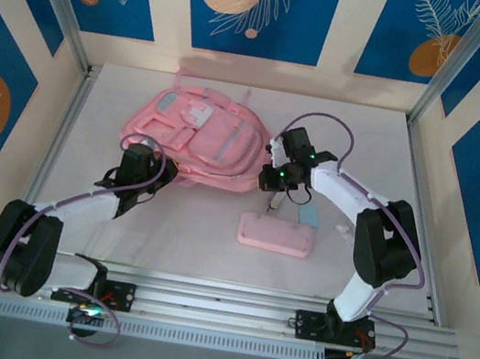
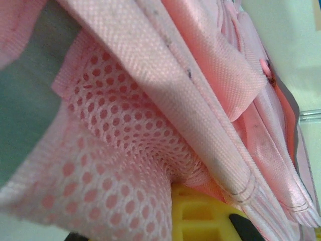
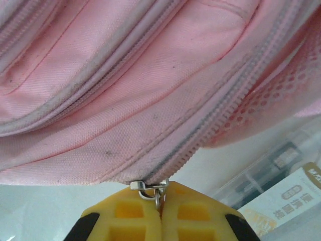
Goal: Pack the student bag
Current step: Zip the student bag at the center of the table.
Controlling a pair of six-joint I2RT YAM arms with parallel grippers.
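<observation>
Two grippers are pinched shut on the soft pink fabric backpack [image 1: 210, 137]: left gripper [image 2: 200, 213] on mesh [image 2: 120, 125], right gripper [image 3: 161, 213] on metal zipper pull [image 3: 149, 189].

We look down on a white worktop [image 1: 199, 228]: the pink student bag [image 1: 201, 136] lies at the back, a flat pink pencil case [image 1: 275, 235] nearer, and a small pale-blue item [image 1: 310, 216] just beside the case.

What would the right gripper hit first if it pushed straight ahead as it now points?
The student bag: jaws of the right gripper pinch its zipper pull, fabric directly ahead.
</observation>
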